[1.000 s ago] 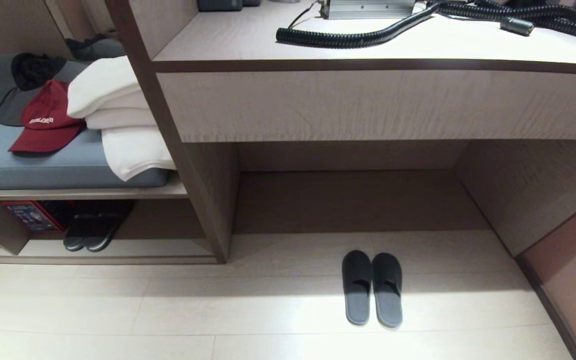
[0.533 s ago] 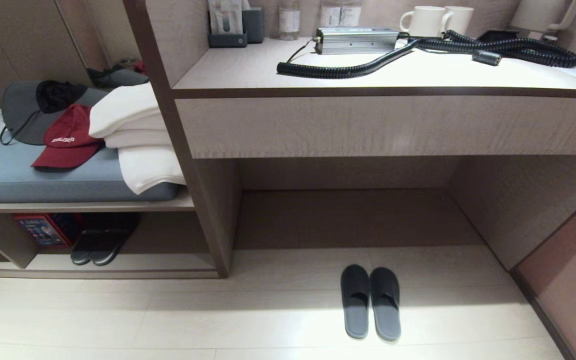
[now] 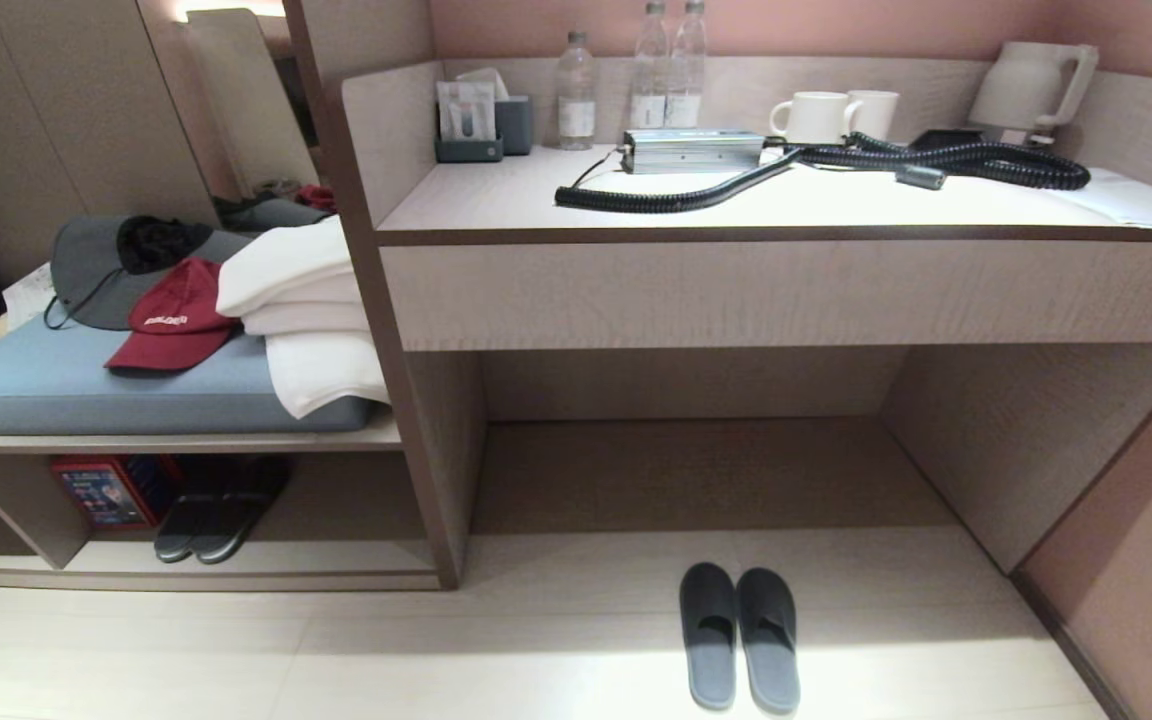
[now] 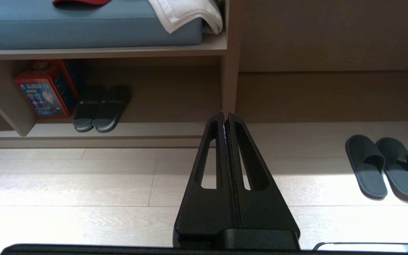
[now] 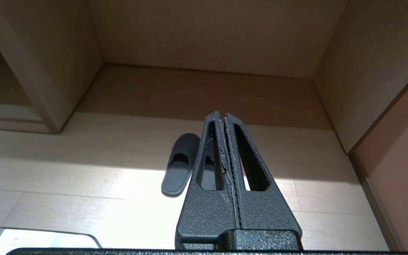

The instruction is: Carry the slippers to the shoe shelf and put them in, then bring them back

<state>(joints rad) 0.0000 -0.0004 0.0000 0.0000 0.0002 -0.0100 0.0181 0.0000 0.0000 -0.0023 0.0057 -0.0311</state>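
The slippers [image 3: 739, 636] are a plain dark charcoal pair lying side by side on the pale floor before the desk's knee space, toes toward the desk. They also show in the left wrist view, slippers [image 4: 383, 166], and partly behind my fingers in the right wrist view, slippers [image 5: 180, 164]. The shoe shelf [image 3: 336, 556] is the low open cubby at the lower left, under the cushioned bench; shoe shelf [image 4: 154, 129]. Neither arm is in the head view. My left gripper [image 4: 225, 114] is shut and empty, well above the floor. My right gripper [image 5: 222, 114] is shut and empty too.
Another dark pair of slippers [image 3: 216, 515] and a red box [image 3: 104, 490] stand in the cubby. Folded white towels [image 3: 301, 320], a red cap [image 3: 174, 325] and a grey hat lie on the blue cushion. On the desk [image 3: 796, 290] are a black coiled hose, mugs, bottles and a kettle.
The head view has tilted upward: the whole scene has slid down the picture, and the desk top with its bottles, mugs and kettle has come into sight. Nothing in the scene has moved.
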